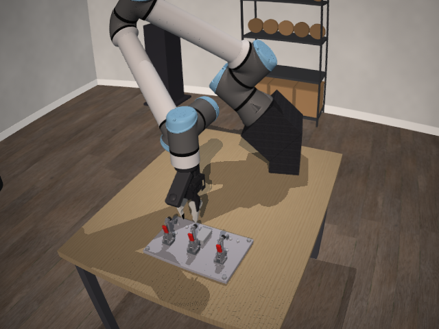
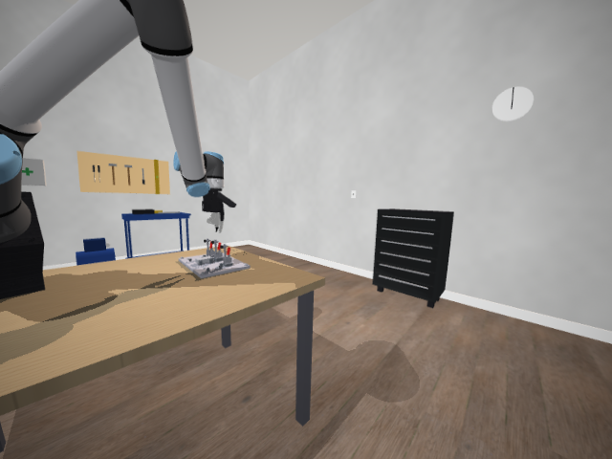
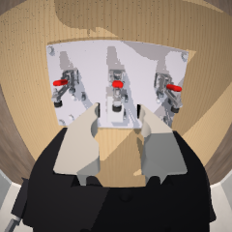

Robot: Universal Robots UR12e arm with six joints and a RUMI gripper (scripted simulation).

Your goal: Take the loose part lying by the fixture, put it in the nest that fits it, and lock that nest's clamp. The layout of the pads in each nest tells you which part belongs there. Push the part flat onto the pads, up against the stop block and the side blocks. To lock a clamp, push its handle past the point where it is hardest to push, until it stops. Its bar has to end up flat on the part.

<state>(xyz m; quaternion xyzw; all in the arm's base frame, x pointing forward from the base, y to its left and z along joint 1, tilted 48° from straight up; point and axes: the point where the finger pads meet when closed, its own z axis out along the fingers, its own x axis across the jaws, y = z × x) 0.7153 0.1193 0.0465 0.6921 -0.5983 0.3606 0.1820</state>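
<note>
From here I see the flat grey block (image 1: 204,236) (image 3: 115,116) in the middle nest, seemingly placed; its seating I can't confirm. The black-and-pale two-finger jaws (image 1: 188,218) (image 2: 218,229) hover above, spread, pinching nothing. The red-handled middle clamp (image 1: 193,238) (image 2: 218,248) (image 3: 117,84) still needs locking.

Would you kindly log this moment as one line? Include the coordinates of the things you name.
gripper (image 1: 188,218) (image 2: 218,229) (image 3: 118,104): open, raised near grey rectangular fixture plate (image 1: 205,264) (image 2: 240,267) (image 3: 94,55) | pale rectangular block (image 1: 204,235) (image 2: 203,261) (image 3: 112,117): at middle red-handled clamp (image 1: 193,247) (image 2: 219,246) (image 3: 117,75)
</note>
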